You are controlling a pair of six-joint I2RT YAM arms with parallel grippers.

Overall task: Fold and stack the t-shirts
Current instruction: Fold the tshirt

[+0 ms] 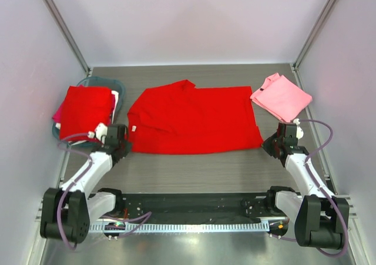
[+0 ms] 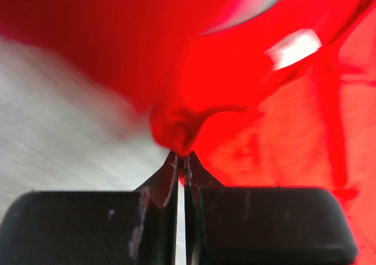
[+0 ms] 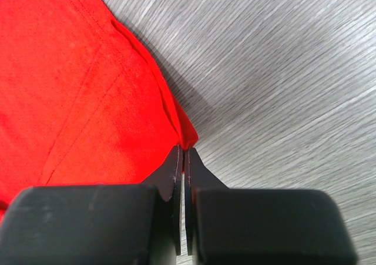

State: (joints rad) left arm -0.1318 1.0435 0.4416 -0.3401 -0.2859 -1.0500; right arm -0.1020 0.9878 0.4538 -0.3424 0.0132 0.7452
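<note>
Red tee [image 1: 194, 121]: spread flat, centre.
Left gripper [image 2: 181, 158]: clamped on its near-left corner, cloth bunched.
Right gripper [image 3: 183, 150]: clamped on its near-right corner.
Pink tee [image 1: 282, 96]: folded, far right.

L tool [image 2: 181, 159], tips tight on bunched red tee [image 2: 247, 100], grey tbl [image 2: 59, 118] beneath

Red tee [image 1: 194, 119] — pink tee [image 1: 282, 96] — teal basin [image 1: 119, 89]

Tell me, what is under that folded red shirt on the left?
The folded red t-shirt lies over a teal basin, rim showing around it. Magenta fabric and white fabric peek out at its edges. How many garments lie beneath is covered.
</note>
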